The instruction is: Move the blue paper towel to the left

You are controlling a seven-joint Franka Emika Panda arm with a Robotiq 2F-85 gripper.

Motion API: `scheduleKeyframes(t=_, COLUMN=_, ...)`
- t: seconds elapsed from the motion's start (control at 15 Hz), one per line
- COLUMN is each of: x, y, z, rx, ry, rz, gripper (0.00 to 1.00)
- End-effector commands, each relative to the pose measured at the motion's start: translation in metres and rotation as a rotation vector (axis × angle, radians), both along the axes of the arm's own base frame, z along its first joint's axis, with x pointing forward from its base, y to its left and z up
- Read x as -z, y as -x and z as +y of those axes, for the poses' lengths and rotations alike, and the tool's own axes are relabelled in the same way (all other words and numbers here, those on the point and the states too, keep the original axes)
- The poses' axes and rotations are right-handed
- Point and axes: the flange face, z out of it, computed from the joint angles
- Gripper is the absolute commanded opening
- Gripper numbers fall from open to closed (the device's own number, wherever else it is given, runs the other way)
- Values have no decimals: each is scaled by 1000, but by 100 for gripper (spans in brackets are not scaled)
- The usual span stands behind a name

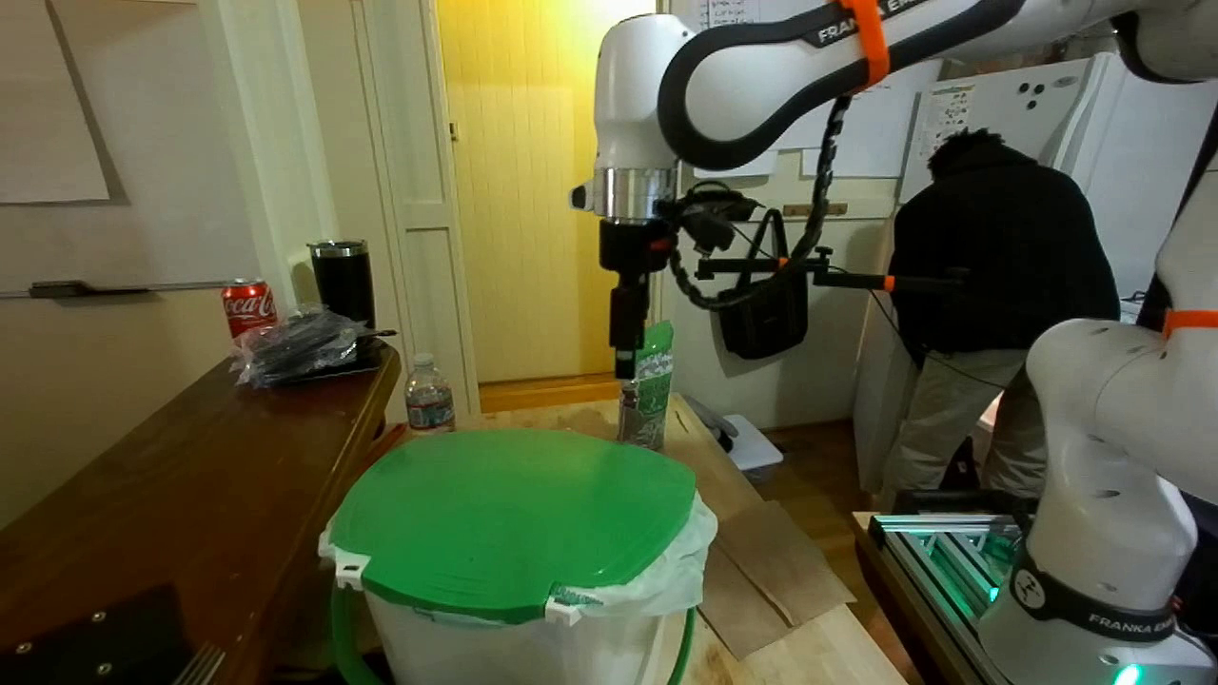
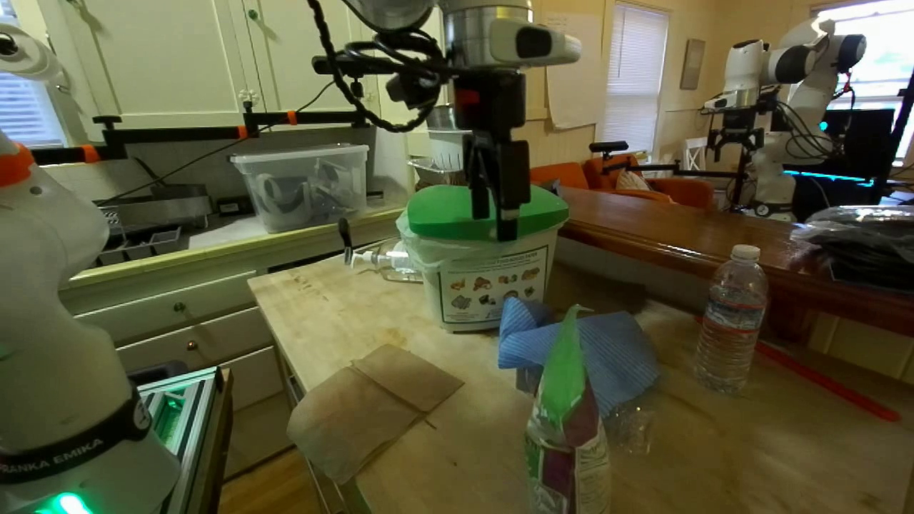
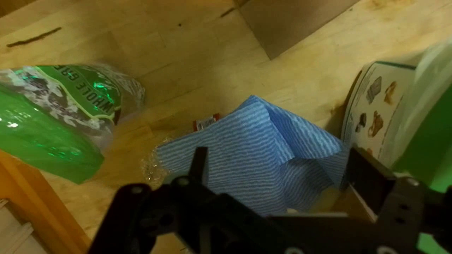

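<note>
The blue paper towel [image 2: 610, 357] lies crumpled in soft folds on the wooden table, between the bin and a green bag, in an exterior view. It also fills the middle of the wrist view [image 3: 240, 151], with a raised fold near its right part. In an exterior view where the bin stands in front, the towel is hidden. My gripper [image 2: 494, 225] points down and hangs well above the table; it also shows in an exterior view [image 1: 625, 366]. In the wrist view my gripper [image 3: 279, 164] has its fingers wide apart, with the towel below and between them. It holds nothing.
A white bin with a green lid [image 1: 523, 518] stands close beside the towel. A green bag [image 2: 568, 428] stands upright on the towel's other side. A water bottle [image 2: 732, 321], a brown paper sheet [image 2: 375, 407] and a red strip [image 2: 828, 382] are on the table. A wooden counter [image 1: 181, 485] borders it.
</note>
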Motion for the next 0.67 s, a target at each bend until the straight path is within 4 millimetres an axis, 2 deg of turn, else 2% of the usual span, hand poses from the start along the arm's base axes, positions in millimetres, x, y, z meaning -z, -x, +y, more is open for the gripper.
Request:
scheduleKeyframes(t=0.0, x=34, y=-50, z=-5, rx=77, ry=-15, rz=29, gripper=100)
scheduleKeyframes(t=0.13, x=53, y=-63, z=-10, rx=117, ry=-44, rz=49, gripper=100)
scheduleKeyframes(t=0.33, x=85, y=-69, z=-15, rx=255, ry=-115, rz=115, gripper=100)
scheduleKeyframes(t=0.6, x=114, y=-77, z=-5, rx=302, ry=-141, rz=125, gripper=100)
